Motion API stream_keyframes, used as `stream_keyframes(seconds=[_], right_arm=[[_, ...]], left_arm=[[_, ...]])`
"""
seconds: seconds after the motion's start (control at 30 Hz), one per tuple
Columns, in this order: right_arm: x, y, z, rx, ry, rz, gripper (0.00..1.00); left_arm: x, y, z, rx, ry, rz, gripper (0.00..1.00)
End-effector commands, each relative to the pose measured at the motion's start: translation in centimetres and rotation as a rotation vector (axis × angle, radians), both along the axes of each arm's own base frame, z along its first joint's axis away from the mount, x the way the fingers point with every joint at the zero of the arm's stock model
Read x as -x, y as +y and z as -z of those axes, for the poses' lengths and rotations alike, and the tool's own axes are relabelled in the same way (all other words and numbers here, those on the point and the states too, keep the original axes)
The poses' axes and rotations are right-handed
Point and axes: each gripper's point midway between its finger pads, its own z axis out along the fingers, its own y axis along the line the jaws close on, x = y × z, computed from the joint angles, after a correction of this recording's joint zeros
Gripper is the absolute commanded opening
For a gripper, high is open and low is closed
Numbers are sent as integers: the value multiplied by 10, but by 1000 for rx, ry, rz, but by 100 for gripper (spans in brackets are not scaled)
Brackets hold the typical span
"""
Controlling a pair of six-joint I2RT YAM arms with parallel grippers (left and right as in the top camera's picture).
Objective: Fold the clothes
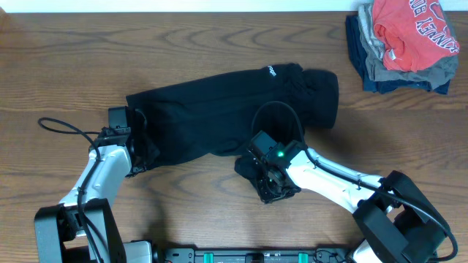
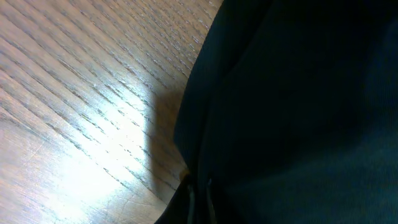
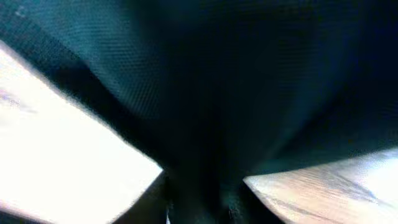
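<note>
The black garment (image 1: 219, 109) lies spread across the middle of the table, its small white logo (image 1: 269, 71) near the far edge. My left gripper (image 1: 137, 146) is at the garment's left end and is shut on the fabric there. In the left wrist view the black cloth (image 2: 298, 112) fills the right side and runs into the jaws (image 2: 199, 202). My right gripper (image 1: 257, 166) is at the garment's near edge, closing on a bunched fold. In the right wrist view the cloth (image 3: 205, 81) narrows down into the jaws (image 3: 202, 199).
A stack of folded clothes (image 1: 402, 69) sits at the far right corner, with a red T-shirt with white lettering (image 1: 413, 29) on top. Bare wooden table (image 1: 183, 204) lies in front of the garment. A black cable (image 1: 69, 128) loops by the left arm.
</note>
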Motion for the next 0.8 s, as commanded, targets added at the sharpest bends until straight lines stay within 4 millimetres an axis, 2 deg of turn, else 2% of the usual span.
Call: stream_keyframes(seconds=[0.0,0.03,0.07,0.23,0.33,0.53,0.77], right_arm=[[-2,-13,6,75,-33,51,9],[-3,-14,6,80,-35,60,3],[-4,-16,5,82,-33,70,1],[-14,-28,-13,102,-14,123,1],[-23,-38,-38,102,-16,139,1],[-35,-63,-101,73,-60,190,1],[-30,-96,-153,68,-65,214,1]], left_arm=[[3,1,0,-9,8,22,6],[3,1,1,-11,9,30,6],[4,1,0,-14,12,43,6],[10,0,-7,-13,30,51,6],[13,0,-23,-27,28,111,6],[23,-1,-59,-50,-15,162,6],[30,-2,-76,-62,-53,175,6]])
